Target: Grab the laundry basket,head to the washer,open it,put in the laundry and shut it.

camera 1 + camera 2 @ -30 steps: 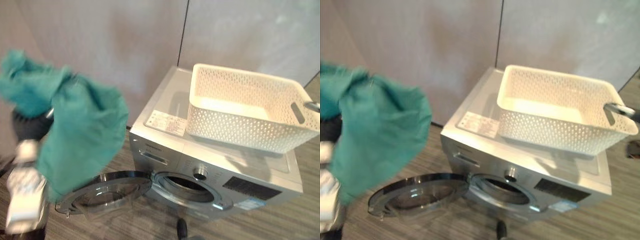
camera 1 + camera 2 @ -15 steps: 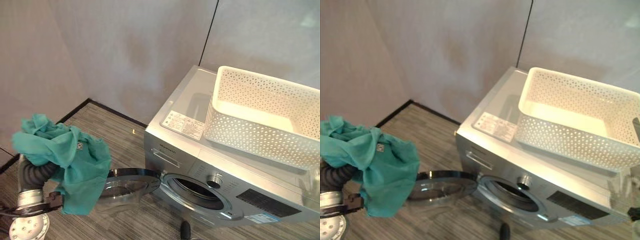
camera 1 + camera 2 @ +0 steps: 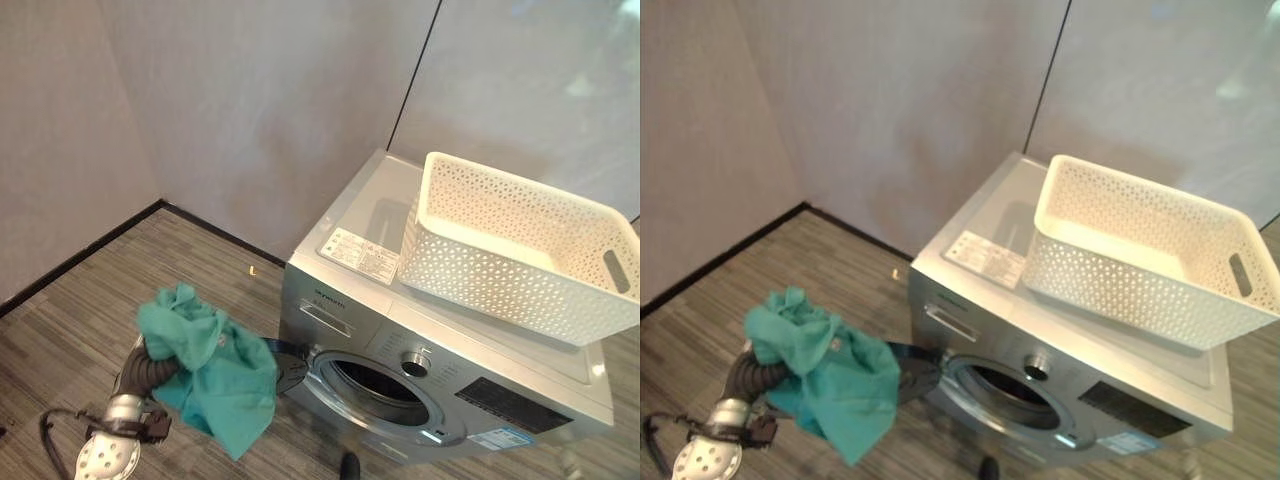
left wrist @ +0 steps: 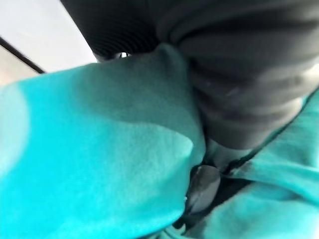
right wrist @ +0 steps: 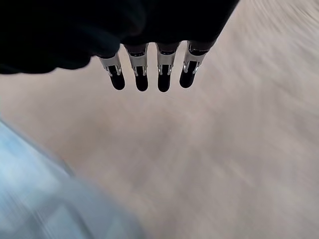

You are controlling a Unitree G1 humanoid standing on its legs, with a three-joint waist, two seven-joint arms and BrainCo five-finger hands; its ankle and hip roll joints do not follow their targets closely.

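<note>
Teal laundry (image 3: 215,375) hangs lengthwise downward from left hand (image 4: 202,186).

A floor of grey-brown striped wood-look planks (image 3: 80,300) runs to a thin black skirting strip (image 3: 70,262) at the foot of plain pale grey wall panels (image 3: 250,100). A dark vertical seam (image 3: 412,75) divides two of the panels. A small light scrap (image 3: 252,269) lies on the floor near the wall.

Teal laundry (image 3: 215,365) bunched low beside open washer (image 3: 430,350); white basket (image 3: 515,245) atop washer.
</note>
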